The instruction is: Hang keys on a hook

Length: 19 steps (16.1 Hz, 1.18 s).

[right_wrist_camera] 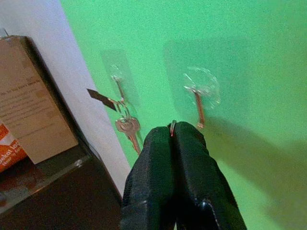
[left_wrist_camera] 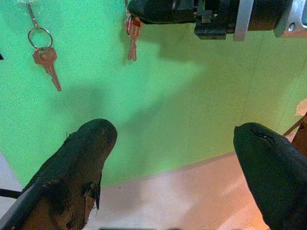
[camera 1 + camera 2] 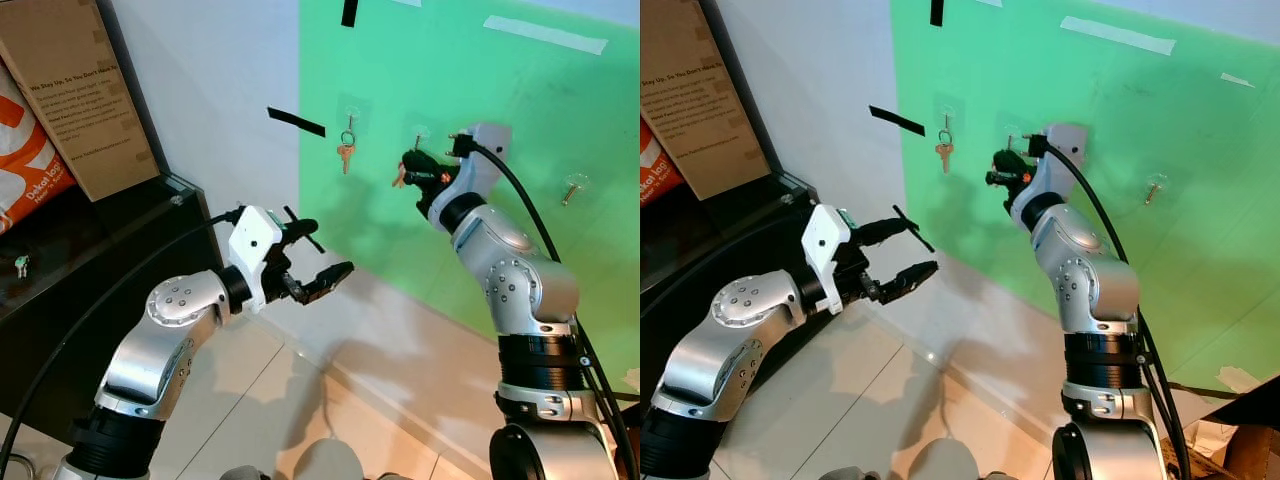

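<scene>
The right claw (image 3: pixel 408 172), pinching a key (image 2: pixel 132 40), is nearing the empty hook (image 1: pixel 197 103) and needs lifting the ring over it.

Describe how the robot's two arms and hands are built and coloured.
Both arms are silver metal segments with black joint rings and visible screws. Each wrist carries a white housing fed by a black cable. The left hand and right hand each have two long black fingers.

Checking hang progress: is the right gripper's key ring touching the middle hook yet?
Apart. Right wrist view shows green wall between the right gripper and the middle hook.
</scene>
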{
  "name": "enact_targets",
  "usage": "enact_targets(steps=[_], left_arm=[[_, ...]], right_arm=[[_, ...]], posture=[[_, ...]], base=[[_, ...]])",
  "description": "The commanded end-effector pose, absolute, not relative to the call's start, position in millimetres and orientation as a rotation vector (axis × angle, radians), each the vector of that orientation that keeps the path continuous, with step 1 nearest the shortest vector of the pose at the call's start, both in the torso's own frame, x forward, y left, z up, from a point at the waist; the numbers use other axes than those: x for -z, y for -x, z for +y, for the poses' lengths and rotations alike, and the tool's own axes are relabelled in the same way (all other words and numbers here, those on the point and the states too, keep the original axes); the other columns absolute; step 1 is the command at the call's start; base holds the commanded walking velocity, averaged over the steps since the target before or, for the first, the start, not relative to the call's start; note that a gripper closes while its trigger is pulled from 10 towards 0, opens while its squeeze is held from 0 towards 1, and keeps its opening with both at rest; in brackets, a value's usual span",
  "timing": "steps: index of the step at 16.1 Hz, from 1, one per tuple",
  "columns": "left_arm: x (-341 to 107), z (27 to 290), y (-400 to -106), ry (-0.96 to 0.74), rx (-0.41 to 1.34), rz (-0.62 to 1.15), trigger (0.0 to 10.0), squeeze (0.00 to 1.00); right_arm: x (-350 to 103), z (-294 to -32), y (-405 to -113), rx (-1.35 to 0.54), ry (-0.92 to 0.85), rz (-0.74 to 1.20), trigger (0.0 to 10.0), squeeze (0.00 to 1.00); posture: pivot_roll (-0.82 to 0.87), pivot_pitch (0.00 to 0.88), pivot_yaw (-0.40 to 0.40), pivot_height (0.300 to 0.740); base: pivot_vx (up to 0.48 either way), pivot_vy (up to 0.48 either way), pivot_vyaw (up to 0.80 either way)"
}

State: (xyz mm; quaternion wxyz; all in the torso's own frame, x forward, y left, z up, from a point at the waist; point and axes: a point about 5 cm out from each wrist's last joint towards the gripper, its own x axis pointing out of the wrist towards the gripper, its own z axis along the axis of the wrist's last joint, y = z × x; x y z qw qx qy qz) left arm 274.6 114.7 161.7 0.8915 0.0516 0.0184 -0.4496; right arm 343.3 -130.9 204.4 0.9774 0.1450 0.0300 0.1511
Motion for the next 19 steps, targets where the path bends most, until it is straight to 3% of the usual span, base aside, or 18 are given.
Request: enact_targets(steps=[1, 19], left_arm=[[-164, 115, -278, -0.129, 0.937, 0.038, 10.0, 0.00], [-163, 114, -278, -0.133, 0.945, 0.043, 10.0, 0.00]], right_arm=[[-210, -128, -345, -0.317, -0.306, 0.051, 10.0, 0.00], [-182, -147, -355, -0.083, -0.336, 0.130, 10.0, 0.00]], posture=[[0.01, 0.000, -0.012, 0.740], [0.01, 0.000, -0.009, 0.740]], base=[[0.000, 0.000, 0.00], [0.000, 0.000, 0.00]])
